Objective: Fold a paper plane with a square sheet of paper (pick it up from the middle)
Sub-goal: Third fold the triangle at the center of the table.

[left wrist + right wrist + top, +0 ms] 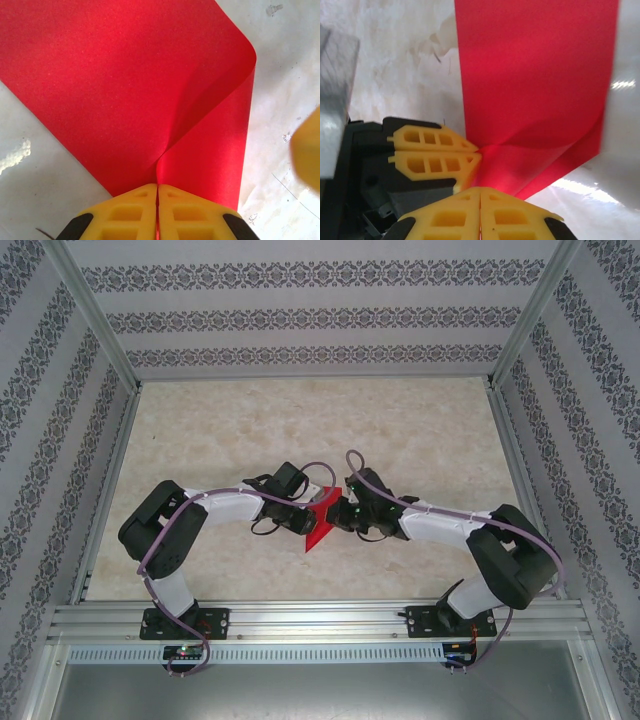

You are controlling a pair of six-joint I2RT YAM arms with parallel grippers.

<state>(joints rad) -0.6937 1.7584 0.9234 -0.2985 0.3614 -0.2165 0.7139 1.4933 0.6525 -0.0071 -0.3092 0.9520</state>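
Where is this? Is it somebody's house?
Probably not. It looks like a robot test booth: patterned walls box in a small table, a metal rail carries two arms, and the left gripper pinches red paper.

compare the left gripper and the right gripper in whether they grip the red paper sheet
The left gripper reaches in from the left, the right gripper from the right. The left gripper's yellow jaws pinch a crease where the thin bright red square sheet of paper curls over; the right gripper's are shut on nothing, clear of the paper, crosswise to the left's. Only the left gripper is shut on the paper.
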